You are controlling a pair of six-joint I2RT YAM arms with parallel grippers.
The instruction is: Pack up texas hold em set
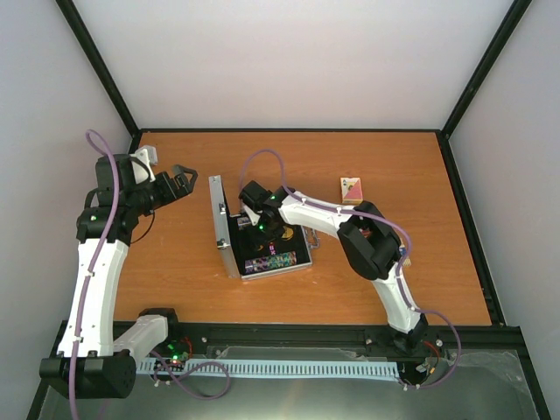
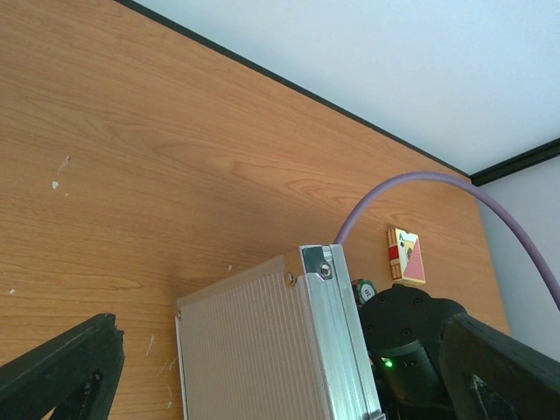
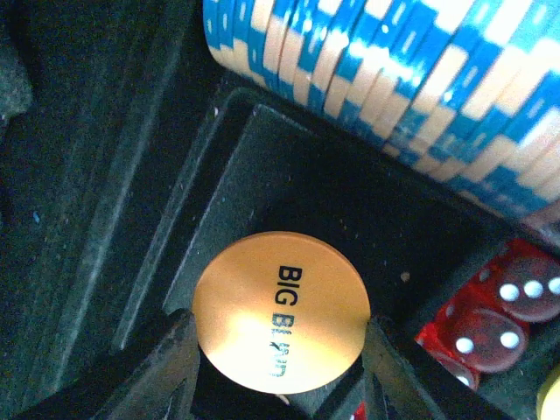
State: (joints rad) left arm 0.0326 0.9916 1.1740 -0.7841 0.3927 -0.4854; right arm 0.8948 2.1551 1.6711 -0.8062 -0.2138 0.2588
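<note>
Silver aluminium case [image 1: 222, 229] lay open on the wooden table [image 1: 415, 281], lid upright on its left side, while the right gripper [image 3: 280, 367] reached into its black lining, pinching a round orange button [image 3: 280, 311] printed "BIG BLIND". Inside the case, a row of blue-and-white striped poker chips [image 3: 394, 79] crowded just beyond the button, and red translucent dice [image 3: 499, 315] sat beside it. Left of the case's lid the left gripper [image 1: 179, 184] hung spread wide, and a red card deck [image 1: 352, 189] lay beyond the case's right side.

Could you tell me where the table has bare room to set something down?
Bare wood: between the open silver aluminium case and the near edge, and the far strip behind it. Crowded: inside the case, under the right arm.
</note>
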